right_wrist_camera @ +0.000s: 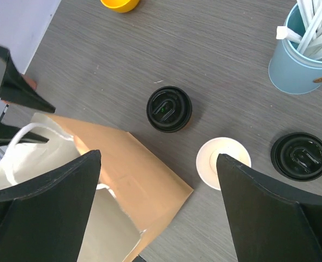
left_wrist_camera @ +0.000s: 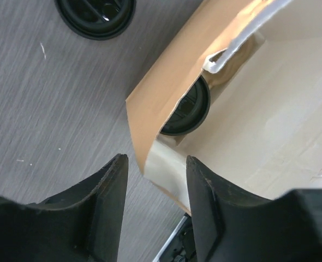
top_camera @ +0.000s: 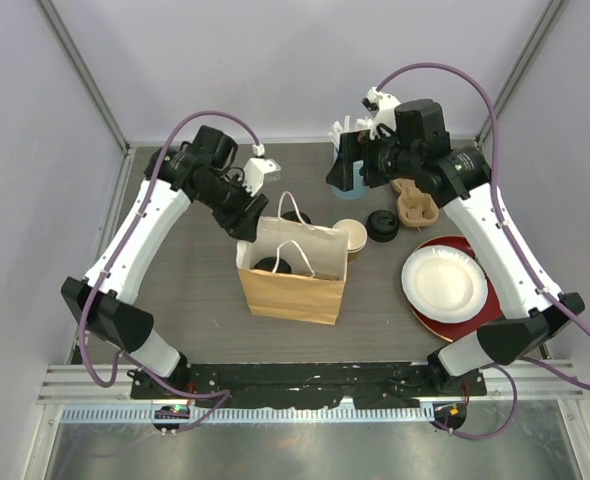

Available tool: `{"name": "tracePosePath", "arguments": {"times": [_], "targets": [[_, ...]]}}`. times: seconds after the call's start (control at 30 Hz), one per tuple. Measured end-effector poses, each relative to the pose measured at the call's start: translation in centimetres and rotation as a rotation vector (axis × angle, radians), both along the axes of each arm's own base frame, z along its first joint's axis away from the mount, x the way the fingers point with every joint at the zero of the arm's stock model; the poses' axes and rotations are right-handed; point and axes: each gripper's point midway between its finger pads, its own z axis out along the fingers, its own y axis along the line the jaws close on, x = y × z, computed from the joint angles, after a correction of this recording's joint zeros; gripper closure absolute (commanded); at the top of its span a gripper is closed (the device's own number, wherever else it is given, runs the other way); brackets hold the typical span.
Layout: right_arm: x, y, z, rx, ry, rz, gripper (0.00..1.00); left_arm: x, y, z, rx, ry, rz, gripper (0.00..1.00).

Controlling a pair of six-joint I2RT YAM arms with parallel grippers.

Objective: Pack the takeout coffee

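hovering at the paper bag (left_wrist_camera: 166, 82) rim, the left gripper (left_wrist_camera: 155, 164) is held unclenched; the right gripper (right_wrist_camera: 158, 158) is spread wide, empty. one lidded cup (left_wrist_camera: 185, 112) is stood inside, a second lidded cup (right_wrist_camera: 169, 108) outside. the bag may be toppled if its wall is dragged.

White arm links (top_camera: 140, 235) with black joints; purple cables (top_camera: 210, 114) along each; matte black gripper fingers (left_wrist_camera: 103, 207)

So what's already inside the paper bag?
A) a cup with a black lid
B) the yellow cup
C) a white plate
A: a black-lidded cup shows through the open top of the paper bag.
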Motion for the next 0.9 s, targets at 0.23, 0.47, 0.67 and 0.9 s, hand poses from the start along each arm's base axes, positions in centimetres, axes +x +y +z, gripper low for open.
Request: {"name": "tracePosePath", "arguments": {"times": [0.23, 0.47, 0.67, 0.9], "targets": [[1.5, 0.5, -2.7, -0.022, 0.065, 0.042, 0.13, -1.2, 0.2, -0.5, 0.005, 0.014, -0.012, 0.85], [1.4, 1.5, -3.5, -0.008, 0.101, 0.092, 0.22, -2.3, 0.8, 1.1, -0.014, -0.042, -0.012, 1.0], [2.0, 2.7, -3.9, 0.002, 0.09, 0.119, 0.26, -3.9, 2.4, 1.0, 0.022, -0.061, 0.012, 1.0], [1.5, 7.1, -7.4, -0.073, 0.101, 0.241, 0.26, -4.2, 3.6, 1.5, 0.055, -0.104, 0.049, 1.0]]}}
